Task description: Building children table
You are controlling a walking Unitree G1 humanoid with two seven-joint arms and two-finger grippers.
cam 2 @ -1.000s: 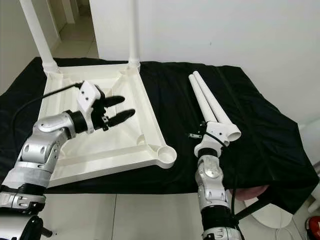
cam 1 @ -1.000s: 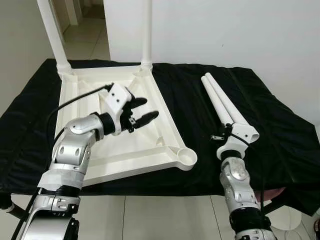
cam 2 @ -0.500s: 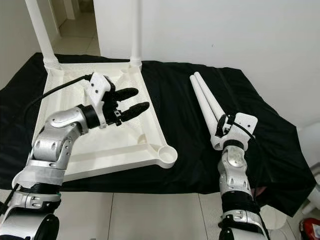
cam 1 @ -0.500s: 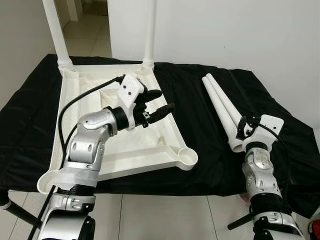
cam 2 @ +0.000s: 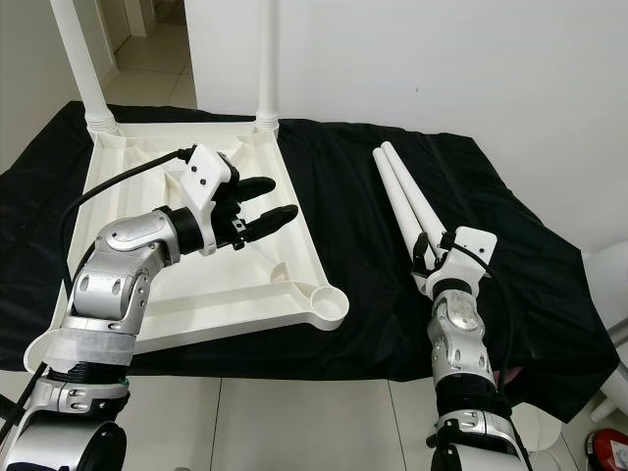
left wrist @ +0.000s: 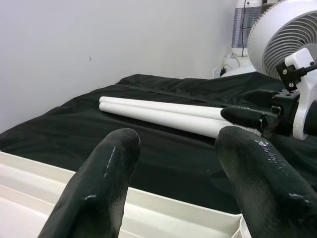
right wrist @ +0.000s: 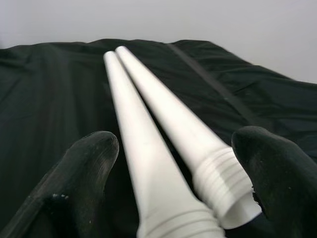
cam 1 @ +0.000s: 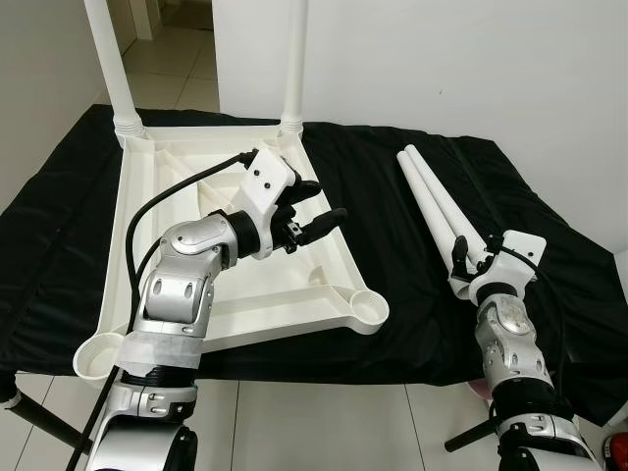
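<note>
On the black cloth we are seeing the upturned white tabletop at ten o'clock, our left gripper hovering spread over it, while the right gripper, jaws wide, is straddling two loose legs whose threaded ends its wrist view reveals.

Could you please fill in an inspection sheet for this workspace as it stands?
Surface: black cloth over the table.
Job's things: white tabletop upside down, two legs fitted upright; two loose legs lying side by side.
Clutter: nothing seen.
Grippers: left gripper open above the tabletop; right gripper open, fingers either side of the loose legs' threaded ends.
Cables: black cable along the left arm.
Surroundings: white wall, tiled floor, fan.
</note>
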